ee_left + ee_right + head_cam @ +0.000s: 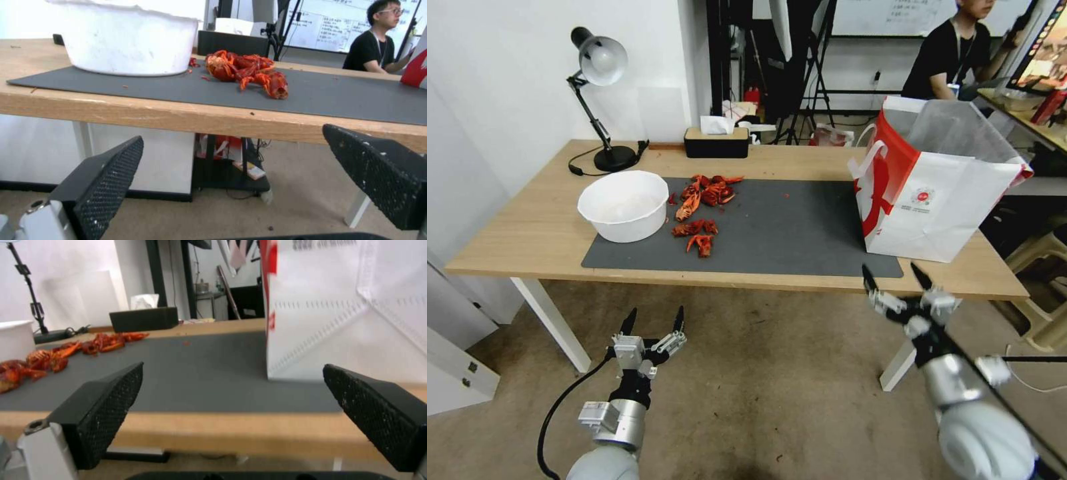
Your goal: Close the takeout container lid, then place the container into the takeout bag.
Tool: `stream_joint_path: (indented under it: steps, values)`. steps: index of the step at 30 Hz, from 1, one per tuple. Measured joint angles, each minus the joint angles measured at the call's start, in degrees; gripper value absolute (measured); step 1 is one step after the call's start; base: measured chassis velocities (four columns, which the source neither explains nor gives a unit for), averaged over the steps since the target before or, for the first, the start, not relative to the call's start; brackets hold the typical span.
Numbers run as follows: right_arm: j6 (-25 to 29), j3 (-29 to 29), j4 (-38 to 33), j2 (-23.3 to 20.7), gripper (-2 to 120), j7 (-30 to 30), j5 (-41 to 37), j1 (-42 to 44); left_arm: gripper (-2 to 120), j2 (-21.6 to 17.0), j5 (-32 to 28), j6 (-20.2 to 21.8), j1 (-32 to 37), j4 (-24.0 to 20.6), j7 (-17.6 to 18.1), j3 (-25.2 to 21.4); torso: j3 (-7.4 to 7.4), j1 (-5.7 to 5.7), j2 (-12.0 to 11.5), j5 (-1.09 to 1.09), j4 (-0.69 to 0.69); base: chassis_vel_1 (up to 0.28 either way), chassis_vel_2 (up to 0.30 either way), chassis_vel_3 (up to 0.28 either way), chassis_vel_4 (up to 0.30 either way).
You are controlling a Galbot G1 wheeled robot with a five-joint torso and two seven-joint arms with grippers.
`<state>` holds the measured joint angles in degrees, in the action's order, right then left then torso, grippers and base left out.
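Note:
The takeout bag [940, 200] stands open on the right end of the table, white with red sides and a small red round logo. Its white wall [347, 323] rises close ahead in the right wrist view. The takeout container and its lid are out of view. My left gripper [654, 317] hangs open below the table's front edge, in front of the bowl, with nothing between its fingers [111, 173]. My right gripper [894, 273] is open at the front edge, just before the bag, also empty.
A round white bowl [624, 203] sits on the left of a dark mat [787, 233], with red crayfish shells [700, 207] scattered beside it. A desk lamp [602, 100] and a black tissue box [716, 141] stand along the back of the wooden table [527, 227].

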<state>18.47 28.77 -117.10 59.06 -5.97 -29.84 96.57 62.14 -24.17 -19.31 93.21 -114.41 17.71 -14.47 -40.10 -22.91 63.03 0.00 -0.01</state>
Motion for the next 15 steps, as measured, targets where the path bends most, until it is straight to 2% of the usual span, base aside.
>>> stream_joint_path:
  steps: [7,15]
  values:
    - [1.5,-1.7,1.1,2.4,100,-0.2,1.7,0.5,100,0.0,0.2,0.0,0.1,0.5,-0.3,0.0,-0.01,-0.01,0.0,0.0,0.01,0.0,0.0,0.0,0.0]
    - [1.1,-2.6,1.4,2.8,100,-1.0,2.2,-0.4,100,0.3,0.4,-0.6,-0.2,1.3,-0.4,0.2,-0.01,-0.01,0.0,0.0,0.01,0.0,0.0,0.0,0.0]
